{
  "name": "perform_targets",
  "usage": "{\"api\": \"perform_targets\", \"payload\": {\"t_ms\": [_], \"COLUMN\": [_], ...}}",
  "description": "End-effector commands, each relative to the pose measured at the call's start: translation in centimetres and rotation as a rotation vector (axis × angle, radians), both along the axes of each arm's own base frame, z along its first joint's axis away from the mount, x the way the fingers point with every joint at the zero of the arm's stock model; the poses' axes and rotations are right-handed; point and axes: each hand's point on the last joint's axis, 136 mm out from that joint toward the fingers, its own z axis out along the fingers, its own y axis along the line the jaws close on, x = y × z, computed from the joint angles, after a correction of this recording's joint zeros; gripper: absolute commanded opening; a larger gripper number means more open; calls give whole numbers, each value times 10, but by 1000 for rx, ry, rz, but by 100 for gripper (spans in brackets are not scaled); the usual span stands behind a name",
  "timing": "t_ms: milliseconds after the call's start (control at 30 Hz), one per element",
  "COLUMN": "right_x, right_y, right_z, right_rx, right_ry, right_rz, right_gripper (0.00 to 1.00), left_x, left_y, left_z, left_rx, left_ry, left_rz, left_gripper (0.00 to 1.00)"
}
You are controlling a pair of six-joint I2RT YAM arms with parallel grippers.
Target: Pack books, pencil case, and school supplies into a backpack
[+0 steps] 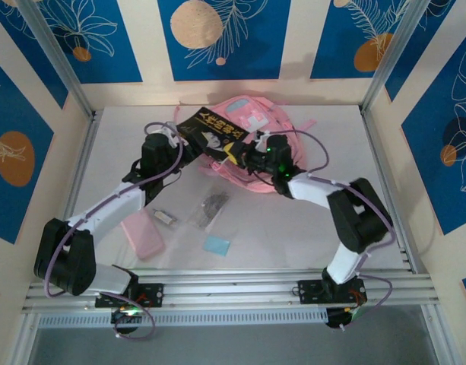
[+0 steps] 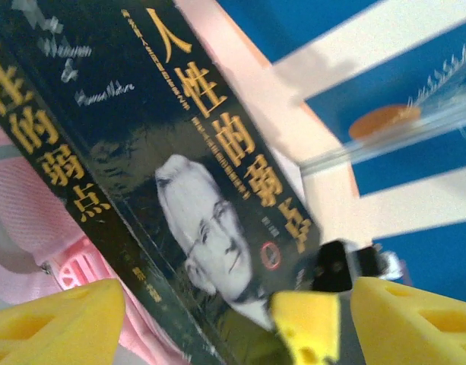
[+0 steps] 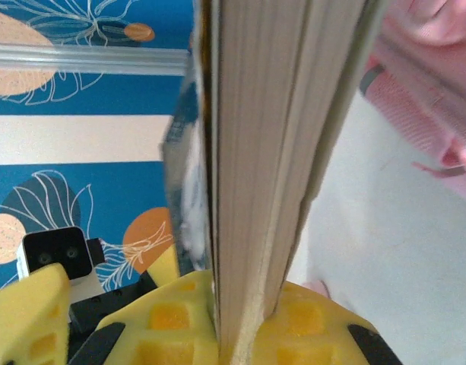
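right end effector (image 3: 240,304) is clenched on the book (image 1: 210,129), its yellow pads pinching the page edge at a lower corner. left end effector (image 2: 236,325) is released: its fingers (image 2: 54,319) stand wide to either side of the book's near edge and grip nothing. the book hangs tilted, cover up, over the backpack (image 1: 255,114) at upper centre of the top view, not yet inside it.

judged step: loading 1 book, with the right arm carrying it. the next move likely calls for the left end effector to back clear and hold the backpack's mouth open while the right steers the book's edge in. whether that mouth is unzipped i cannot tell.

in the top view both forearms reach up-frame and meet at the book, the left from lower left, the right from lower right with its elbow bent.

on the worktop (image 1: 278,228) below centre lie the pencil case (image 1: 144,234), a clear bag (image 1: 211,207), a blue pad (image 1: 216,245) and a small clip (image 1: 164,217), unpacked.
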Motion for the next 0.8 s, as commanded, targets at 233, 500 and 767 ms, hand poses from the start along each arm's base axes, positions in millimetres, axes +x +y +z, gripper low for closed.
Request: {"api": "perform_targets", "payload": {"t_ms": [233, 500, 767], "right_x": [-17, -46, -73], "right_y": [-150, -233, -268], "right_z": [25, 9, 0], "right_rx": [-303, -350, -346], "right_ry": [-35, 50, 71], "right_rz": [-175, -323, -427], "right_gripper": [0, 0, 0], "left_x": [-22, -16, 31], "left_y": [-94, -164, -197], "left_z": [-42, -90, -119], "left_rx": [377, 750, 941], "left_ry": [-6, -12, -66], "left_rz": [-402, -679, -677], "left_gripper": [76, 74, 75]}}
